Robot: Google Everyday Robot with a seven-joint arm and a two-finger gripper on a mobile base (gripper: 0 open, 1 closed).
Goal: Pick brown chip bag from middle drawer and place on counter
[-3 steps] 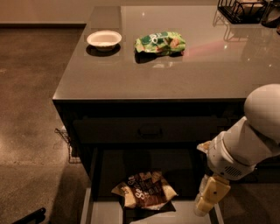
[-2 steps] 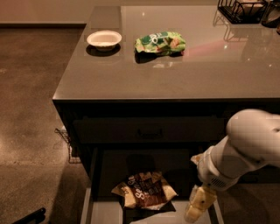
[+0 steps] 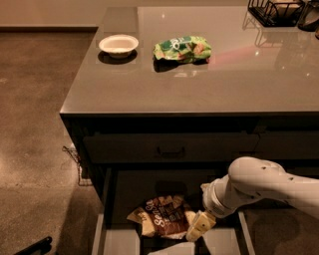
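Camera view, looking down from the front: nearest, at the bottom edge, the middle drawer [image 3: 128, 191] is pulled out, its flat grey floor and thin side walls showing. The brown chip bag [image 3: 160, 218] lies crumpled on that floor, a little left of the drawer's centre and towards its front, with its white script lettering facing up. The gripper [image 3: 200, 227] is down inside the drawer at the bag's right edge, its pale yellow tip touching or just beside the foil; contact cannot be confirmed. Whether it is spread or pressed together is not readable from this angle, since it appears as one pale shape. The bag is flat on the drawer floor, not lifted. The white arm [image 3: 261, 185] reaches in from the right, bending down over the drawer's right side.

Behind and above the open drawer is a closed dark drawer front [image 3: 149, 148] with a small handle at its middle. Above that spreads the glossy grey-brown desk [image 3: 214, 87]. Towards its far left stands a white bowl [image 3: 118, 45], and just to the bowl's right, apart from it, lies a green chip bag [image 3: 182, 48]. At the far right corner sits a black wire rack [image 3: 271, 11]. Speckled brown floor [image 3: 35, 124] fills the left.
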